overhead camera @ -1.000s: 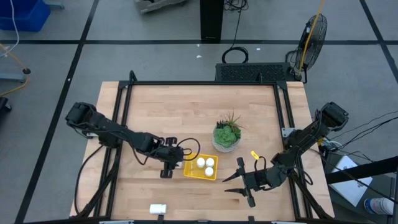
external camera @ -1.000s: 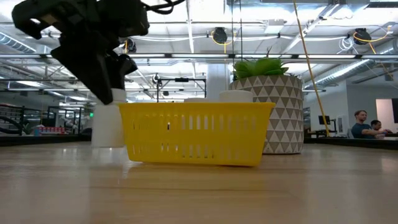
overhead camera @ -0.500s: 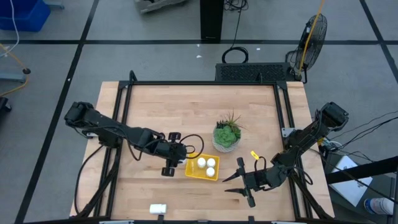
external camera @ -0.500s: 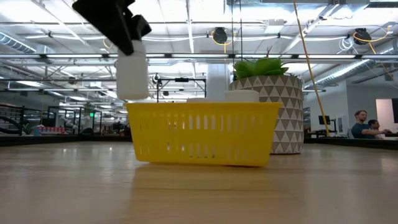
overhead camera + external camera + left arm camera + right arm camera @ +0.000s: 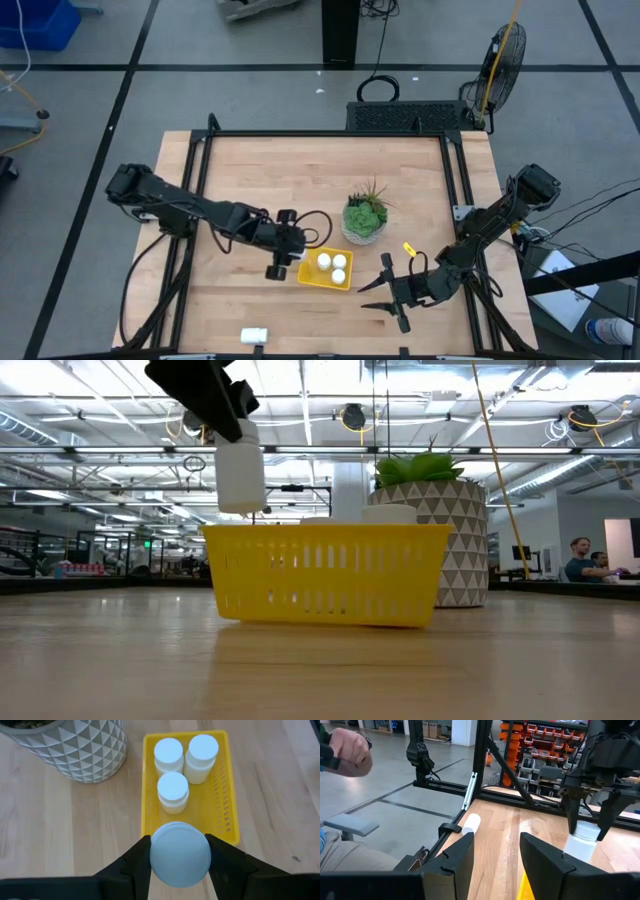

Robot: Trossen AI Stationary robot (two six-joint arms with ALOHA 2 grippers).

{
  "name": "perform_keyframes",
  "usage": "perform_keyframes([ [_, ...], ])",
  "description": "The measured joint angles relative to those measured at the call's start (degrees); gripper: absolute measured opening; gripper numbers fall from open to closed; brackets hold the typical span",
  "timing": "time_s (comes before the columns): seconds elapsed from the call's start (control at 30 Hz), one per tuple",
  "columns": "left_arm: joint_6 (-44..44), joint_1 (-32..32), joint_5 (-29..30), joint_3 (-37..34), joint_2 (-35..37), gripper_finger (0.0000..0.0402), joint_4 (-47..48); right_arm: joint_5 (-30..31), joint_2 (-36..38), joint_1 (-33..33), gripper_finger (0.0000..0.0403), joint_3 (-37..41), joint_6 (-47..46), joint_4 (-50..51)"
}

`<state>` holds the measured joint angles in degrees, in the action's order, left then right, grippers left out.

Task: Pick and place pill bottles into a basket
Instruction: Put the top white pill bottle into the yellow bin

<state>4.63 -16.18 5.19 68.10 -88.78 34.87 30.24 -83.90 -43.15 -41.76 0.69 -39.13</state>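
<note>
My left gripper (image 5: 288,258) is shut on a white pill bottle (image 5: 240,475), held in the air over the left rim of the yellow basket (image 5: 312,279). The basket (image 5: 145,795) holds three upright white bottles (image 5: 172,790). Another white bottle (image 5: 253,336) lies on its side near the table's front edge, and it also shows in the right wrist view (image 5: 470,823). My right gripper (image 5: 385,290) is open and empty, on the table's right side of the basket. My left gripper pinches the bottle's upper part, just below the cap (image 5: 180,852), between its two fingers (image 5: 137,862), one on each side. The fingers come from above, slanting down. The bottle hangs upright below them, lifted clear of the table and the basket (image 5: 320,575).
A pale patterned pot with a green plant (image 5: 363,220) stands just behind the basket. A small yellow piece (image 5: 409,248) lies right of the pot. A black frame (image 5: 320,135) runs around the table. A person's hand (image 5: 345,750) shows beyond the table's front side.
My left gripper has lifted the bottle off the table, where it stood left of the basket, and carried it up and toward the table's right. It is now over the basket's left rim. The bottle has stayed upright.
</note>
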Motion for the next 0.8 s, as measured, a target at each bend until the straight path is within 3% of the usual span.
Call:
perform_keyframes([
  [0.33, -1.38, 0.40, -0.58, 0.00, -1.09, 0.0163, -2.62, 0.00, 0.00, 0.08, 0.0150, 0.00, -0.01, 0.00],
  [0.8, -2.17, 1.22, -3.69, 0.00, -8.45, 0.0163, -5.59, 0.00, 0.00, 0.40, 0.0150, 0.00, -0.59, 0.93],
])
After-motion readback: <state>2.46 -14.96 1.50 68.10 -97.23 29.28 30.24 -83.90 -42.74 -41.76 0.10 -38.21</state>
